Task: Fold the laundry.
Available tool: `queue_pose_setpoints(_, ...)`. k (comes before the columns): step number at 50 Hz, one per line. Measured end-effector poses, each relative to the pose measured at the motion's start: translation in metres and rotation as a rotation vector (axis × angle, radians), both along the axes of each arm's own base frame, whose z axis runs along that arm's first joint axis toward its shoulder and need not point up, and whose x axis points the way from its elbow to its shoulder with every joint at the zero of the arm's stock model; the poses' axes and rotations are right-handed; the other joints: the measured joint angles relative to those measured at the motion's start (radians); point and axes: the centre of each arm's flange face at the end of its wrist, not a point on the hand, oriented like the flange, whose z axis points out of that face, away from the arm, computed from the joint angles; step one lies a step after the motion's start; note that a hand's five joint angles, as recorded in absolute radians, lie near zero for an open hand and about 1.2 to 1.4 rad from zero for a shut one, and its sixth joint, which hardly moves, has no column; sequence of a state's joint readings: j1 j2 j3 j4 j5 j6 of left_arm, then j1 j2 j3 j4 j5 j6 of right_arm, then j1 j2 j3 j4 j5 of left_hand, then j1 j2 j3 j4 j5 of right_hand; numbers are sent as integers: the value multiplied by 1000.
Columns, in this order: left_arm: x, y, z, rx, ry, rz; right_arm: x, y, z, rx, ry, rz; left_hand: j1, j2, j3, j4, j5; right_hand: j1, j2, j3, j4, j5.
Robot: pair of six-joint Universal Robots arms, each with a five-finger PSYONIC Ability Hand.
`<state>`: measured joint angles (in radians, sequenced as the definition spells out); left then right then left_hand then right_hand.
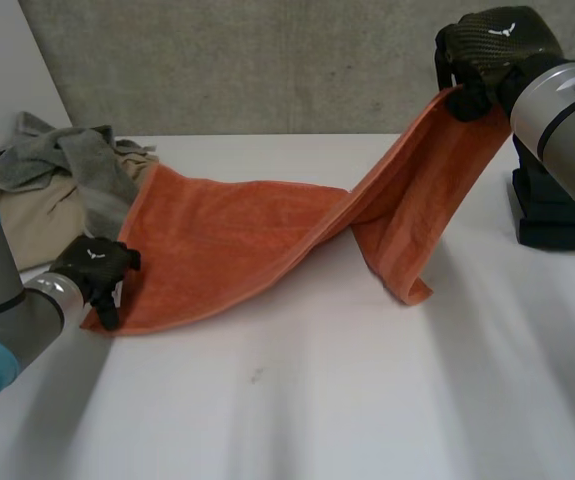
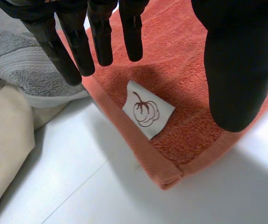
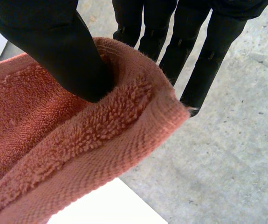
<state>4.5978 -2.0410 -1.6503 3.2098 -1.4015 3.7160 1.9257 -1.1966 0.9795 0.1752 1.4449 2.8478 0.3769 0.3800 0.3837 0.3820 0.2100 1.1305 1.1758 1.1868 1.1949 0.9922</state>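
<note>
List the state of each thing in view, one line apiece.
orange towel: one end lifted, the rest sagging to the table, lying flat there
right hand: shut on the orange towel's raised end
left hand: open, fingers straight over the towel's labelled corner
grey cloth: crumpled in a heap
beige cloth: crumpled, partly under the grey cloth
</note>
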Motion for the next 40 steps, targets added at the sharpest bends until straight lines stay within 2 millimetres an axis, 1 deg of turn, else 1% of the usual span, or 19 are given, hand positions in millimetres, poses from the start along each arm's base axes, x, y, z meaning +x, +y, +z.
queue_pose_setpoints(6,-1,8,3,7,15,-30,0,-1,-7,13,5,-1,-1,-2,-2,-1,-2,0,0,0,0,0)
queue_pose_setpoints(12,-2,8,-3,12,8,-40,0,-2,-10,15,6,-1,7,7,6,7,7,0,0,0,0,0)
queue_pose_setpoints(18,-2,2,-13,14,-32,-41,0,0,-14,24,10,3,13,12,12,15,15,0,0,0,0,0)
queue_pose_setpoints(23,-3,-1,-17,4,-53,-48,0,1,-17,31,12,5,13,12,12,15,15,0,0,0,1,0)
queue_pose_setpoints(31,-5,-9,-17,-39,-58,-52,-1,1,-23,42,16,6,15,20,20,18,20,0,0,0,1,0)
queue_pose_setpoints(36,-6,-20,-16,-87,-61,-52,-1,2,-26,48,17,8,102,93,94,99,97,0,0,0,1,0)
queue_pose_setpoints(40,-8,-27,-11,-122,-57,-53,-2,3,-28,50,18,9,119,113,112,118,116,0,0,0,1,0)
